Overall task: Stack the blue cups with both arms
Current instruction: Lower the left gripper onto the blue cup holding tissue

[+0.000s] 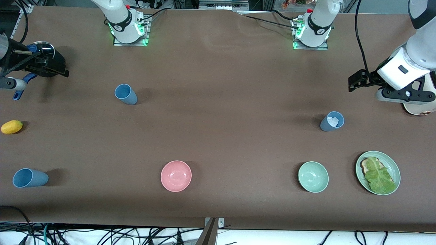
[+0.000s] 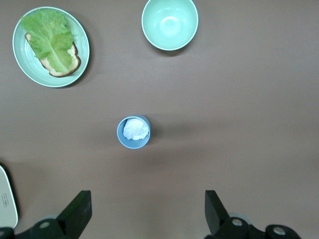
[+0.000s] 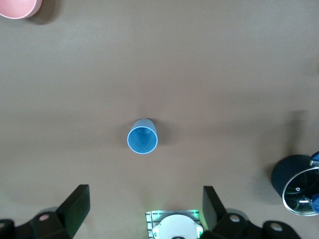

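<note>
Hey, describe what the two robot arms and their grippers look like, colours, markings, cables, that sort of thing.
Both arms are glossy white with black joint bands. The left arm and right arm stand on metal base plates lit green, with a small black logo near each base and black cables trailing off. The left gripper and right gripper are black, each with two flat, wedge-shaped fingers.

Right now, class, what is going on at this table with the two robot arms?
Nothing is being handled yet. Three blue cups stand apart on the brown table: one near the right arm's base, one at the right arm's end nearer the front camera, and one holding a white crumpled wad toward the left arm's end. The left claw is open above that filled cup; the right claw is open above the first cup. No cups are stacked.
</note>
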Action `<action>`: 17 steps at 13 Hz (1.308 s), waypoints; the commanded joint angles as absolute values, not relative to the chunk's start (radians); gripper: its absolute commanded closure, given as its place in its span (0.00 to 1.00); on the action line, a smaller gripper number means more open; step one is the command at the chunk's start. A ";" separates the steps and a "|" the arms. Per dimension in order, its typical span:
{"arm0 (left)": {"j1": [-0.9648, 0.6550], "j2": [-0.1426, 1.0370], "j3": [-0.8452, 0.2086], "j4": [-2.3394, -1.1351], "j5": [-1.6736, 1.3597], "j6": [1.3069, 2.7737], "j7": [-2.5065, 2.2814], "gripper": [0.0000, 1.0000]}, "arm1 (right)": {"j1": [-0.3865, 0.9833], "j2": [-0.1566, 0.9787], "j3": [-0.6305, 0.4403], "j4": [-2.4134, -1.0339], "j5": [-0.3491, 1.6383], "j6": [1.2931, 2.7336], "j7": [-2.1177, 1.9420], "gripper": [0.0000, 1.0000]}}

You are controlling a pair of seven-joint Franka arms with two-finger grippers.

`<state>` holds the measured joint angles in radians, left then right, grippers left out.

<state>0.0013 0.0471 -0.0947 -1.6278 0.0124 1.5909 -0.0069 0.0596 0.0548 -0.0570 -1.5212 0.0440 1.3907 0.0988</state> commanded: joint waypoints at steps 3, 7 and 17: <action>0.011 0.090 -0.100 -1.646 -0.003 1.555 -0.005 0.00 | 0.019 0.064 -0.054 -1.500 0.054 1.396 0.094 0.00; 0.014 0.202 -0.098 -1.654 0.035 1.615 -0.003 0.00 | 0.018 0.071 -0.054 -1.500 0.054 1.397 0.100 0.00; 0.184 0.423 -0.100 -1.786 0.110 1.928 0.252 0.00 | 0.002 0.071 -0.054 -1.499 0.054 1.397 0.103 0.00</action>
<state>0.1891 0.4437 -0.0886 -1.6948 0.0610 1.8434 0.2430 0.0124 0.0628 -0.0582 -1.5211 0.0440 1.4024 0.1007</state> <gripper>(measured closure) 0.000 0.000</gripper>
